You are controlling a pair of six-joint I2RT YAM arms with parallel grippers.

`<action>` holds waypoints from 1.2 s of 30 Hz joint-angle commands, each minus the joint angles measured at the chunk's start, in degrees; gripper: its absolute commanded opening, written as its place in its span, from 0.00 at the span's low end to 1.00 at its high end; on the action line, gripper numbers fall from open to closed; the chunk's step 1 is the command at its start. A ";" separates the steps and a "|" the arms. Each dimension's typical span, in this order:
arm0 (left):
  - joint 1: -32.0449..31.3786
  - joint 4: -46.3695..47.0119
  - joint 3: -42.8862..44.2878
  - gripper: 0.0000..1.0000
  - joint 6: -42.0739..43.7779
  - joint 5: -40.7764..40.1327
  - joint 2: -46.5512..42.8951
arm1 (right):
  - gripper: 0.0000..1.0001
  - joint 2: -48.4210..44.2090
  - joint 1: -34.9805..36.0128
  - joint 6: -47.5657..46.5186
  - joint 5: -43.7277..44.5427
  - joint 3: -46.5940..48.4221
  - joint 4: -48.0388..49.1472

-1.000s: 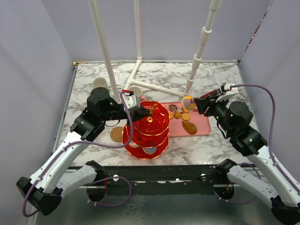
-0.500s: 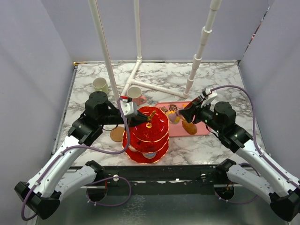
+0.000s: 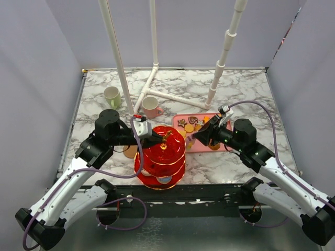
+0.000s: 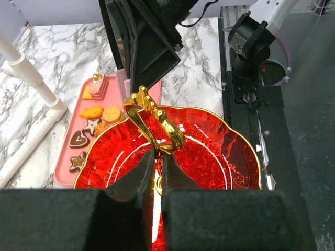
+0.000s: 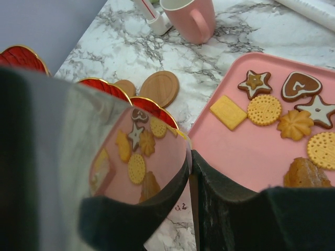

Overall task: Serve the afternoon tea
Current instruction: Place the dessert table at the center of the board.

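The red three-tier stand (image 3: 162,157) stands near the table's front. My left gripper (image 3: 157,139) is shut on the stem just under its gold finial (image 4: 154,120), and the top tier (image 4: 209,157) is bare. My right gripper (image 3: 200,136) hovers between the stand and the pink tray (image 3: 178,117), shut (image 5: 189,159) on a thin, shiny metal spatula (image 5: 141,151) that mirrors the tray. Cookies (image 5: 264,110) lie spread on the tray (image 5: 251,151). A pink mug (image 3: 151,106) and a pale green mug (image 3: 111,96) stand behind. Two brown coasters (image 5: 159,88) lie left of the stand.
White pipe legs (image 3: 157,68) rise from the back of the marble table, with a pipe foot running across beside the pink mug. The lower tiers of the stand hold a few pastries (image 3: 166,179). The table's metal front rail (image 3: 209,188) is close in front of the stand.
The stand has slid toward the front edge in my left gripper's hold. My right gripper has come left and down from the tray's far corner to the stand's right side.
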 commanded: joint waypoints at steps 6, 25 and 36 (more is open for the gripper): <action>-0.22 2.07 -2.22 0.22 3.49 -2.84 -5.01 | 0.29 -0.79 1.98 0.90 0.03 -1.64 0.05; -0.23 -3.38 0.06 0.60 9.06 -5.07 -4.97 | 0.32 -0.21 5.94 3.45 -0.53 -5.26 0.36; -0.23 -3.75 2.09 0.94 7.93 -4.97 -3.97 | 0.43 -0.75 9.35 4.23 1.28 -7.21 2.06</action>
